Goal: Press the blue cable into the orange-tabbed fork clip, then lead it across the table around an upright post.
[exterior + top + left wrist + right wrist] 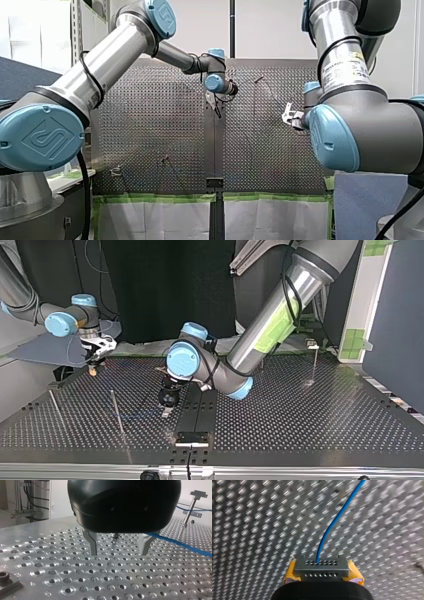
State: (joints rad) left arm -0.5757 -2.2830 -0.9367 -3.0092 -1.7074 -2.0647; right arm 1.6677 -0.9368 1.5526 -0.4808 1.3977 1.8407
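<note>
Perforated metal table (300, 410) carries thin upright posts (117, 412) and a dark central plate (200, 410)

— Anything to read on the tabletop (75, 580)?
— Yes, in the left wrist view. The digits 4 (32, 583) and 5 (47, 594) are stamped beside its holes, with fainter marks further along that edge.
— And on the arms?
— The blue cap (42, 137) on my left arm bears an embossed logo in a square. A label (350, 67) on my right arm is too small to read.
</note>
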